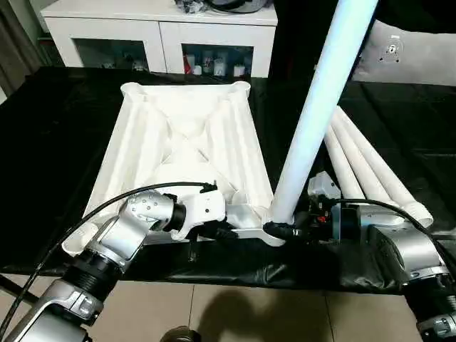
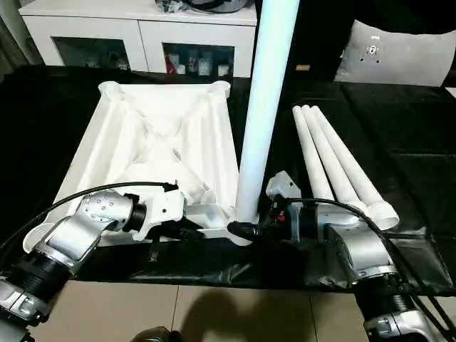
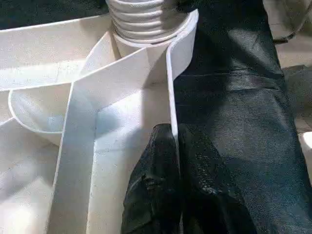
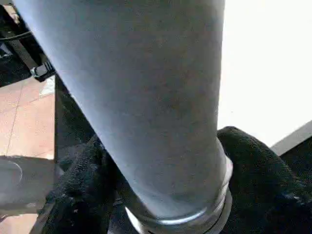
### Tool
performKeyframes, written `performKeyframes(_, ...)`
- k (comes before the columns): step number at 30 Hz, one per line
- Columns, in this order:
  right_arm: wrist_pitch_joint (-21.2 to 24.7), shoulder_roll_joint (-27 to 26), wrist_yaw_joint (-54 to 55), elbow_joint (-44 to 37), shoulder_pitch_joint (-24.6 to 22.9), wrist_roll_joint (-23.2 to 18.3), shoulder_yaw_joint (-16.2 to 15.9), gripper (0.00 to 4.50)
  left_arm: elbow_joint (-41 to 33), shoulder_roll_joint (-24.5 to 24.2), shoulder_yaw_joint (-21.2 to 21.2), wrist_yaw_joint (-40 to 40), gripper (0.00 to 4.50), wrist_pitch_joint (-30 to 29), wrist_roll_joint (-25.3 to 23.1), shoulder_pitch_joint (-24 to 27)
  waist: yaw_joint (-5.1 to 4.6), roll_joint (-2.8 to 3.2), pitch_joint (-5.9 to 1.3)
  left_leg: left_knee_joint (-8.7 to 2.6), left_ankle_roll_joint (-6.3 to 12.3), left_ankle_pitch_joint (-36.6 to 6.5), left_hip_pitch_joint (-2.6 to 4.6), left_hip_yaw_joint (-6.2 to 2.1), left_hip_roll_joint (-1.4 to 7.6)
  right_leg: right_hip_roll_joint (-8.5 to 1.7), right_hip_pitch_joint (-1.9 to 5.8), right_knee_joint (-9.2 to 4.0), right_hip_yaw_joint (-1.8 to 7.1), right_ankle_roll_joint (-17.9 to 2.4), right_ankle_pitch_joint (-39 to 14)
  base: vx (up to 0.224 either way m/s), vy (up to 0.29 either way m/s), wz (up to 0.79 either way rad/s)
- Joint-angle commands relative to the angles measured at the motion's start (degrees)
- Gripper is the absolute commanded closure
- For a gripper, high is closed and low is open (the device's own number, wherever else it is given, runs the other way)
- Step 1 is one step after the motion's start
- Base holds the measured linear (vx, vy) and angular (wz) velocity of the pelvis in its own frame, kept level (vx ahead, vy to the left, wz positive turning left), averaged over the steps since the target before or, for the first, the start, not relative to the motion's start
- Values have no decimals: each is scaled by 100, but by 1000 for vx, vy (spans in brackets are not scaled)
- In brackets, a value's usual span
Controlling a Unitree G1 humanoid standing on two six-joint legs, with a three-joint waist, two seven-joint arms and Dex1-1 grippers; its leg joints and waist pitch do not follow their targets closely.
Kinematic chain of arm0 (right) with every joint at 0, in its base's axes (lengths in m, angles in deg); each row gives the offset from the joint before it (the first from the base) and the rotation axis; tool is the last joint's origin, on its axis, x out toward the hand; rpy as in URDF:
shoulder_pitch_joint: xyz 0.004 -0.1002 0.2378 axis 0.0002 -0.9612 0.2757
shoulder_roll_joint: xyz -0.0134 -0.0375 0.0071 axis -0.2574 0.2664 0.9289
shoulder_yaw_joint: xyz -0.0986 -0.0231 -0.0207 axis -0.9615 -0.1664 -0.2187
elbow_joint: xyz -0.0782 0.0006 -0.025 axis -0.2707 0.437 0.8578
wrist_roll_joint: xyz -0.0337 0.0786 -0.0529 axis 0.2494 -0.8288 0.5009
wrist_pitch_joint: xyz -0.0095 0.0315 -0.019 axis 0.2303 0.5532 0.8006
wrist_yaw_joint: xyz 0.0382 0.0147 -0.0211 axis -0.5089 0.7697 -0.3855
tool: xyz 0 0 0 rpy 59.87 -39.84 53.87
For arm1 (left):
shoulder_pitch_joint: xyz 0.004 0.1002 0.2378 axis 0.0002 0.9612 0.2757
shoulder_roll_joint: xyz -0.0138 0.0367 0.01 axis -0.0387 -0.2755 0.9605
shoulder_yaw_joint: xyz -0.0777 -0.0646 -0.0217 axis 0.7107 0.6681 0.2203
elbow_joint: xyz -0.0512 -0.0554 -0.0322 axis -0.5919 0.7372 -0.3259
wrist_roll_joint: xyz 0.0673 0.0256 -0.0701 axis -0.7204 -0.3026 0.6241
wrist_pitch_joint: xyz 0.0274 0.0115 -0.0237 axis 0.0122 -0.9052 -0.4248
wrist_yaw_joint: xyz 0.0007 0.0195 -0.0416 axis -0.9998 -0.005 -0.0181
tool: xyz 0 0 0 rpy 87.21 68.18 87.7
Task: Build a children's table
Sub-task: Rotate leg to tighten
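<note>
The children's table top (image 1: 178, 135) lies upside down on a black cloth, ribbed underside up. One white leg (image 1: 320, 100) stands upright in its near right corner socket, and the leg's threaded end (image 3: 141, 19) sits in that socket. My right gripper (image 1: 281, 229) is at the foot of this leg, a black finger (image 4: 83, 180) hugging each side. My left gripper (image 3: 175, 141) is shut on the thin rim wall (image 3: 170, 87) of the top, just beside the same corner. Three more legs (image 2: 335, 157) lie side by side to the right.
A white cabinet (image 1: 157, 32) with glass doors stands behind the work surface. A grey cushion (image 2: 399, 53) sits at the back right. The black cloth ends at the near edge just below my grippers, with tiled floor (image 1: 235, 313) beneath.
</note>
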Motion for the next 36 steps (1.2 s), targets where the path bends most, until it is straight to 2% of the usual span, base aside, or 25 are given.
performKeyframes(1, 78, -4, -98, 66, 28, -2, -47, 154, -35, -7, -256, 177, 450, 46, -71, 78, -14, -56, -349, -347, 326, -840, 202, -183, 426, -495, 158, -381, 183, -1468, -4, 0, 0, 0)
performKeyframes(7, 215, -61, -49, 130, 17, -59, -46, 176, -71, -25, -242, 247, 450, 5, -35, 102, -10, -27, -357, -346, 284, -840, 201, -191, 423, -490, 164, -369, 182, -1473, 46, 0, 0, 0)
performKeyframes(9, 341, -94, -17, 167, 0, -90, -43, 177, -91, -29, -235, 281, 450, -14, -13, 113, -17, -39, -361, -342, 304, -811, 197, -186, 416, -483, 168, -360, 176, -1496, 141, 0, 0, 0)
performKeyframes(13, 627, -187, 56, 331, -64, -175, 2, 178, -169, -34, -218, 362, 450, -107, 70, 144, -22, -25, -357, -344, 287, -870, 204, -185, 423, -488, 160, -366, 176, -1532, 104, 0, 0, 0)
performKeyframes(14, 705, -212, 98, 361, -73, -198, 22, 178, -182, -40, -218, 375, 450, -115, 79, 150, -21, -2, -357, -347, 257, -913, 204, -188, 420, -492, 158, -372, 177, -1525, 38, 0, 0, 0)
performKeyframes(16, 721, -234, 130, 392, -78, -204, 39, 178, -190, -44, -219, 386, 450, -122, 86, 154, -31, -9, -351, -361, 200, -998, 213, -190, 423, -486, 154, -386, 178, -1512, -54, 0, 0, 0)
performKeyframes(17, 788, -267, 189, 401, -89, -228, 69, 178, -210, -53, -220, 412, 450, -143, 108, 164, -35, 11, -352, -373, 147, -1083, 221, -197, 425, -488, 152, -392, 176, -1500, -141, 0, 0, 0)
performKeyframes(19, 872, -333, 296, 403, -99, -235, 117, 178, -253, -53, -217, 437, 450, -204, 165, 175, -44, -5, -348, -383, 84, -1157, 229, -194, 423, -482, 152, -397, 181, -1493, -171, 0, 0, 0)
performKeyframes(20, 881, -338, 305, 399, -101, -235, 119, 178, -259, -53, -215, 438, 450, -211, 172, 179, -41, 11, -350, -386, 67, -1175, 231, -198, 424, -485, 151, -395, 181, -1488, -185, 0, 0, 0)
performKeyframes(23, 927, -424, 532, 433, -98, -164, 134, 178, -335, 18, -135, 334, 450, -422, 277, 223, -57, 7, -339, -405, -8, -1293, 235, -200, 424, -488, 149, -409, 184, -1479, -285, 0, 0, 0)
performKeyframes(26, 937, -790, 1339, 615, -6, -55, 329, 178, -513, 297, 99, -214, 450, -979, 387, 315, -126, 3, -303, -445, -132, -1551, 241, -210, 418, -498, 138, -438, 195, -1479, -661, 0, 0, 0)
performKeyframes(28, 943, -889, 1534, 662, 24, -42, 395, 178, -564, 366, 148, -347, 450, -1138, 407, 337, -193, 3, -253, -479, -293, -2014, 274, -237, 410, -521, 114, -503, 202, -1411, -1397, 0, 0, 0)
performKeyframes(29, 950, -965, 1679, 694, 43, -35, 449, 178, -617, 414, 172, -430, 450, -1236, 417, 361, -238, -9, -236, -503, -414, -2342, 304, -279, 411, -549, 98, -568, 213, -1213, -2118, 0, 0, 0)
performKeyframes(32, 932, -1475, 2665, 1220, 305, -65, 832, 178, -822, 885, 388, -1203, 450, -1902, 388, 433, -334, -13, -237, -505, -503, -2475, 315, -295, 414, -551, 58, -582, 229, -1164, -2291, 0, 0, 0)
performKeyframes(33, 899, -1642, 3011, 1465, 421, -64, 951, 178, -873, 1081, 463, -1501, 450, -2104, 354, 436, -403, -18, -228, -504, -539, -2519, 293, -317, 396, -557, 52, -581, 217, -1181, -2386, 0, 0, 0)
performKeyframes(34, 829, -1782, 3365, 1713, 539, -35, 1044, 178, -885, 1277, 527, -1805, 450, -2248, 293, 419, -439, -28, -225, -502, -535, -2541, 279, -329, 379, -554, 58, -604, 203, -1107, -2547, 0, 0, 0)
performKeyframes(35, 779, -1890, 3652, 1919, 636, -12, 1116, 178, -885, 1454, 580, -2060, 450, -2382, 244, 394, -461, -68, -218, -508, -514, -2533, 280, -326, 379, -547, 59, -631, 199, -1060, -2604, 0, 0, 0)
performKeyframes(36, 640, -2049, 4071, 2226, 775, 45, 1187, 178, -869, 1737, 610, -2424, 450, -2502, 154, 341, -479, -40, -212, -492, -497, -2598, 298, -327, 373, -554, 26, -655, 207, -1013, -2745, 0, 0, 0)
